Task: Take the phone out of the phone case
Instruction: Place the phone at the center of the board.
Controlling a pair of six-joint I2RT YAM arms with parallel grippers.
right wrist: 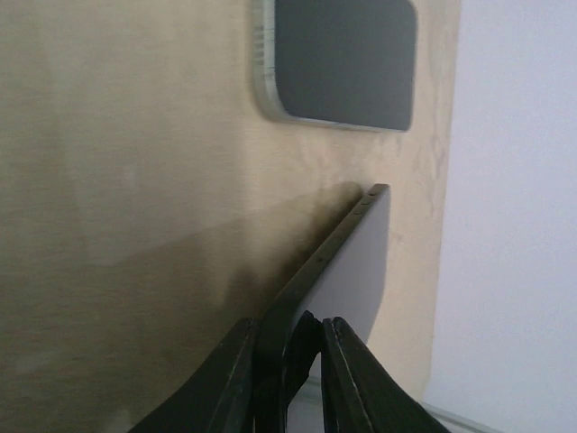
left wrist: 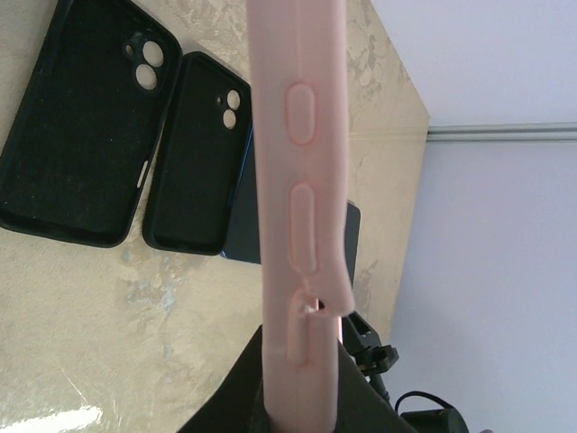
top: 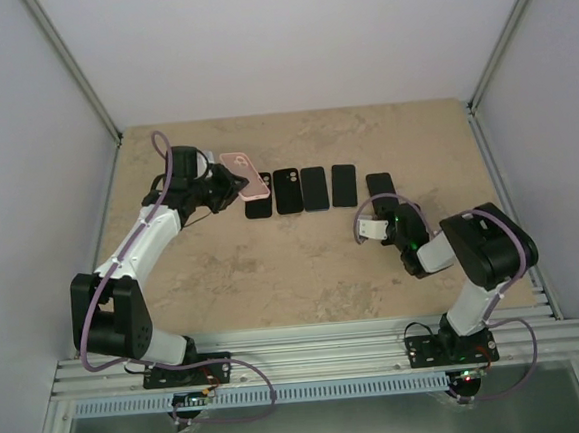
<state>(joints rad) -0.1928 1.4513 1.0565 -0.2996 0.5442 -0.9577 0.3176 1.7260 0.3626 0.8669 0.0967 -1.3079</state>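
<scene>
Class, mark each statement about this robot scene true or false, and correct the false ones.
1. The left gripper holds a pink case. True.
2. The pink case lies flat on the tabletop. False: it is held up off the table.
3. The right gripper is clamped on a thin dark phone. True.
4. The cases lying on the tabletop are white. False: the empty cases there are black.
</scene>
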